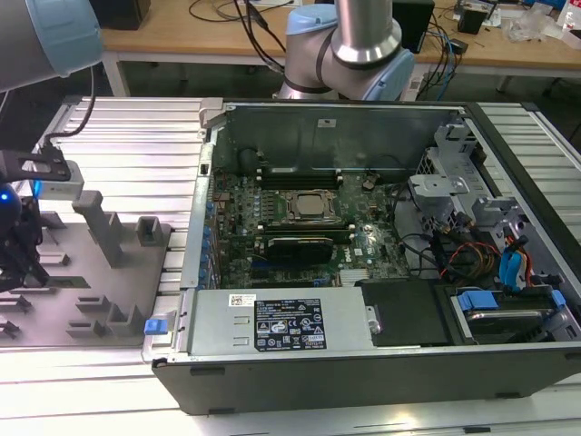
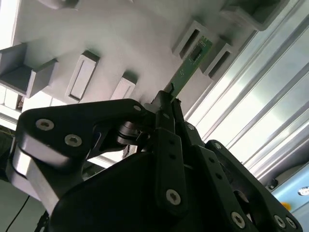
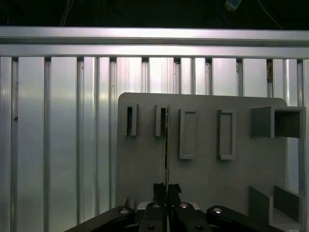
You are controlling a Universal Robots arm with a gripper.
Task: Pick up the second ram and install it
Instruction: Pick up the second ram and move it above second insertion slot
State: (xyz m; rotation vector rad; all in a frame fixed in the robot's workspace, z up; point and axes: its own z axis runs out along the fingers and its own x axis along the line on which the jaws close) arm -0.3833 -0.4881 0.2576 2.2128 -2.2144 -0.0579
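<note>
Matt gripper, probably plastic fixture

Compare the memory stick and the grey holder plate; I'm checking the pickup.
Colour and size: the memory stick is green and thin, the holder plate grey and broad. Pose: the gripper holds the stick near its middle, jaws shut on it; the plate lies flat on the ribbed table.

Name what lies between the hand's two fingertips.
The green RAM stick, clamped between the hand's fingertips in both wrist views; its far end reaches the grey holder's slots.
</note>
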